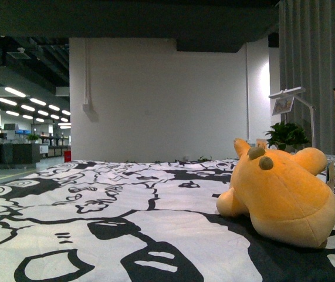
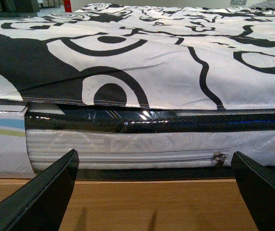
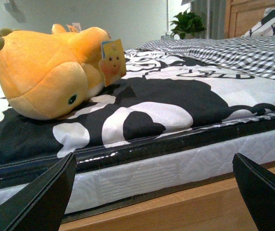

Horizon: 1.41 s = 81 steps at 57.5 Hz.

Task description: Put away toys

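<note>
An orange-yellow plush toy (image 1: 281, 194) lies on its side on the black-and-white patterned bedspread (image 1: 97, 211), at the right of the front view. The right wrist view shows the same toy (image 3: 45, 77) near the bed's edge, a paper tag (image 3: 112, 60) hanging from it. My right gripper (image 3: 154, 197) is open, low in front of the mattress side, below the toy and apart from it. My left gripper (image 2: 154, 192) is open too, facing the mattress side (image 2: 142, 144) with nothing between its fingers. Neither arm shows in the front view.
A wooden bed frame rail (image 2: 142, 202) runs under the mattress. A checked pillow or sheet (image 3: 224, 50) and a wooden headboard (image 3: 248, 17) lie beyond the toy. A potted plant (image 1: 286, 136) and a lamp (image 1: 293, 97) stand behind the bed.
</note>
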Tool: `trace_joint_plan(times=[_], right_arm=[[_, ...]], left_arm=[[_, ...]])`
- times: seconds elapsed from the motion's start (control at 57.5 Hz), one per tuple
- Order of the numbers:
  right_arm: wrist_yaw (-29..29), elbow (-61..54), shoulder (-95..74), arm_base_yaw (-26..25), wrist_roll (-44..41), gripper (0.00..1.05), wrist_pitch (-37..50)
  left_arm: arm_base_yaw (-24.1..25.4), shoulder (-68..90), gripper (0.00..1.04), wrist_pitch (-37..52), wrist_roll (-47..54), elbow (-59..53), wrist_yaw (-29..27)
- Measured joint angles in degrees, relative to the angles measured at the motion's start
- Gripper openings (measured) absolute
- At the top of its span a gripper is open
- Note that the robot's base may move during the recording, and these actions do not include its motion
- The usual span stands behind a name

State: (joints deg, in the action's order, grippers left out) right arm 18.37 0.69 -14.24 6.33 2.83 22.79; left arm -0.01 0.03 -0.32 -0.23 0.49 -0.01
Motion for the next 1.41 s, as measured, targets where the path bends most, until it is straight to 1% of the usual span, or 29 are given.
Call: trace_joint_plan(times=[0.174, 0.313, 0.417, 0.556, 0.678, 1.008, 1.199, 1.408], right_arm=[[-2.4, 0.1, -14.5, -0.3, 0.2, 0.98, 13.4], [-3.0, 1.3, -27.4, -0.3, 0.2, 0.98, 23.6], [-3.3, 3.0, -34.5, -1.0, 0.7, 0.98, 28.9], [-3.5, 6.3, -43.4, -3.5, 1.2, 0.98, 33.8], [-4.5, 10.1, -48.5, -4.5, 1.2, 0.98, 35.6], [-5.4, 19.8, -52.2, -4.5, 2.1, 0.98, 33.9], [-3.9, 22.6, -54.1, -1.2, 1.2, 0.98, 35.0], [0.3, 26.3, -58.1, 4.6, -2.0, 0.98, 38.2]], left_arm=[[0.0, 0.0, 0.98, 0.0, 0.0, 0.0, 0.0], [0.0, 0.0, 0.98, 0.0, 0.0, 0.0, 0.0], [0.0, 0.0, 0.98, 0.0, 0.0, 0.0, 0.0], [0.0, 0.0, 0.98, 0.0, 0.0, 0.0, 0.0], [0.0, 0.0, 0.98, 0.0, 0.0, 0.0, 0.0], [0.0, 0.0, 0.98, 0.0, 0.0, 0.0, 0.0], [0.0, 0.0, 0.98, 0.0, 0.0, 0.0, 0.0], [0.0, 0.0, 0.98, 0.0, 0.0, 0.0, 0.0]])
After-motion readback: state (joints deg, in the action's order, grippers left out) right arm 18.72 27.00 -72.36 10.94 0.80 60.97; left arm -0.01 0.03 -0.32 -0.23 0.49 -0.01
